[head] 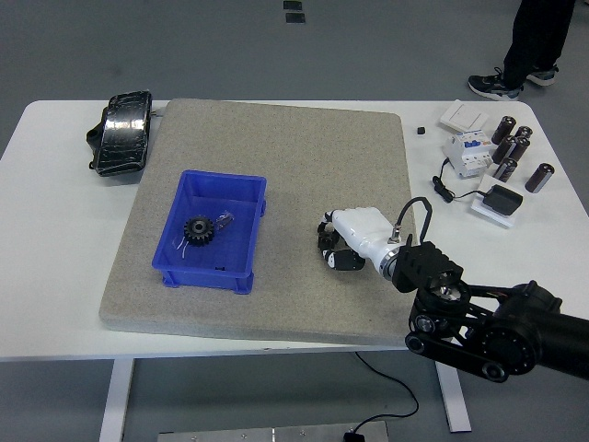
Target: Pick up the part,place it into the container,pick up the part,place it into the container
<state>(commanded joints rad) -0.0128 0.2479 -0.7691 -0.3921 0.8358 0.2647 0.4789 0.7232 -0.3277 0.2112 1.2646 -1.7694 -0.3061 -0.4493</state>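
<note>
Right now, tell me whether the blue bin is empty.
Not empty. The blue bin holds a black gear lying flat on its floor, beside a small clear packet.

white table (55,276) on grey floor (230,46); person's legs (538,41) at far right; cable under table.

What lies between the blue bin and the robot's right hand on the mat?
Head view: only bare grey mat separates the blue bin from the right hand.
</note>
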